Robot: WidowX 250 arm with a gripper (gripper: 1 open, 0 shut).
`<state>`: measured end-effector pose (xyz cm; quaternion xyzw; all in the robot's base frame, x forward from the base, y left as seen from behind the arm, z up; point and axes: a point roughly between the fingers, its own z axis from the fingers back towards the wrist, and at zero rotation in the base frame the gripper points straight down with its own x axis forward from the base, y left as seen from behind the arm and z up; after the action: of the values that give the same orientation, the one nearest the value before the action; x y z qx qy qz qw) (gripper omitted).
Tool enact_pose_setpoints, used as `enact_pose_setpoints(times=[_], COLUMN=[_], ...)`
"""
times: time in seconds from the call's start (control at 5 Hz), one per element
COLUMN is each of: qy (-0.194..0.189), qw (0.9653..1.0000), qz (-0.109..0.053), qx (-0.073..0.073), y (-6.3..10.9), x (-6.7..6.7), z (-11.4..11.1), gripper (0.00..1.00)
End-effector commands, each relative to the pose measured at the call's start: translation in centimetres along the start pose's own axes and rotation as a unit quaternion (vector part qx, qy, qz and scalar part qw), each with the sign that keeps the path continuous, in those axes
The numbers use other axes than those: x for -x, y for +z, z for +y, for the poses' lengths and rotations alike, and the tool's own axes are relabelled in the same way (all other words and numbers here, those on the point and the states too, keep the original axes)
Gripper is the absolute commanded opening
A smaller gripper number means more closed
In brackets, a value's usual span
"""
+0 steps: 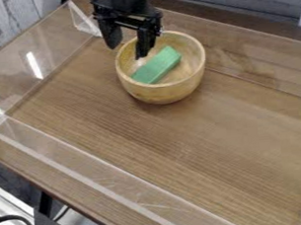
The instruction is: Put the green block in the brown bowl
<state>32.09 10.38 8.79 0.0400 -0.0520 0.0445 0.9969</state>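
You are working on a brown wood-grain tabletop fenced by low clear plastic walls: one runs along the near left edge, another along the far left, a third along the back, and a fourth shows at the right side. Most of the board between those walls lies open, a broad bare stretch from the middle down to the near corner and out to the right.

The round light-tan wooden bowl sits toward the far side of the board, near the back wall but apart from it, with free wood on its near and right sides. Inside it the bright-green rectangular block lies tilted, one end up against the far-right inner wall and the other down toward the near-left.

Your black gripper hangs over the bowl's far-left rim, pointing down, its two fingers spread apart with nothing between them. It stands above the block, not touching it.

Count: one bowl, one green block, one gripper, four wall stretches in sight.
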Motion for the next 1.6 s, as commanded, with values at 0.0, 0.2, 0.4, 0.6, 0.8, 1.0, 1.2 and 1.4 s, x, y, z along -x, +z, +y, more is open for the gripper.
enact_pose_setpoints(times=[0.0, 0.2, 0.4, 0.6, 0.8, 1.0, 1.2, 1.4], qy=[0.001, -0.004, -0.003, 0.000, 0.035, 0.078, 0.087, 0.099], qw=[0.9989, 0.9991, 0.9992, 0.9990, 0.9987, 0.9966, 0.9957, 0.9942], qz=[-0.044, -0.036, -0.035, -0.043, -0.034, -0.018, -0.018, -0.012], qx=[-0.019, -0.024, -0.020, -0.013, -0.016, -0.022, -0.029, -0.040], y=[3.4, 3.5, 3.6, 5.8, 7.0, 7.3, 7.6, 7.7], x=[-1.1, -0.9, -1.6, -2.0, -1.1, -0.2, -0.9, -1.3], z=[0.7, 0.7, 0.8, 1.1, 1.4, 1.7, 2.4, 3.6], gripper=[1.00, 1.00, 1.00, 1.00, 1.00, 1.00, 1.00, 1.00])
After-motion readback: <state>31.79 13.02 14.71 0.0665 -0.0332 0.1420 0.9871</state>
